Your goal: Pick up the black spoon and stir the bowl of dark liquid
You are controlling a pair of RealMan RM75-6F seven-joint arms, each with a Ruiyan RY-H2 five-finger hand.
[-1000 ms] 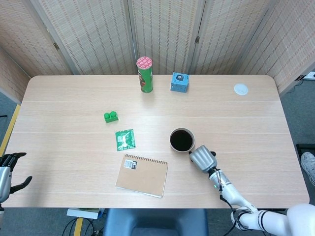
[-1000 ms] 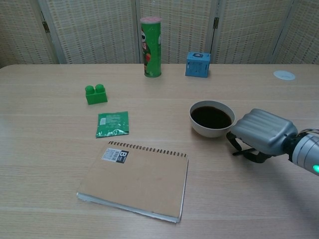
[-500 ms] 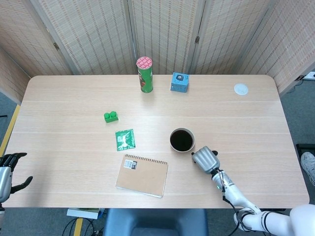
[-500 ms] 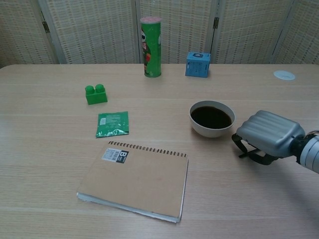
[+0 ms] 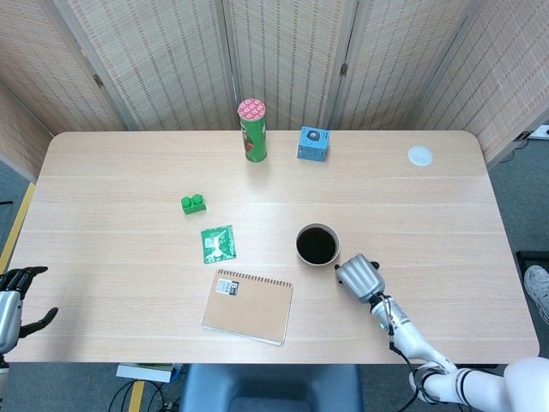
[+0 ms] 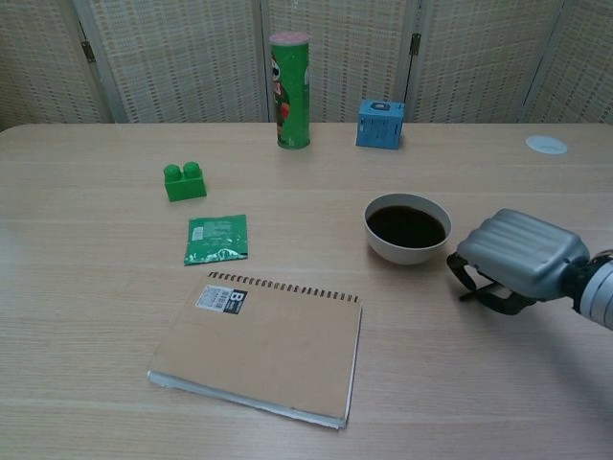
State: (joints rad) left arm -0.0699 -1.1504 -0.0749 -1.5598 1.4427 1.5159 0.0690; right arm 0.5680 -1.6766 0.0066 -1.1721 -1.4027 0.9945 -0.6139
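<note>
- Near the front edge of the table (image 5: 120, 257), right of its middle, the right hand (image 5: 358, 277) lies knuckles-up just beside the bowl (image 5: 317, 245) of dark liquid.
- Its fingers (image 6: 469, 278) are curled down against the tabletop; a thin dark shape under them may be the black spoon (image 6: 466, 294), but whether they hold it I cannot tell.
- The left hand (image 5: 12, 296) hangs off the table's front left corner, fingers apart, holding nothing.
- A brown notebook (image 5: 248, 306) lies by the front edge, left of the bowl, with a green packet (image 5: 218, 244) and a green block (image 5: 194, 203) further in.
- By the back edge stand a green can (image 5: 253, 130) and a blue box (image 5: 313, 143); a small white disc (image 5: 419, 154) lies near the back right corner.
</note>
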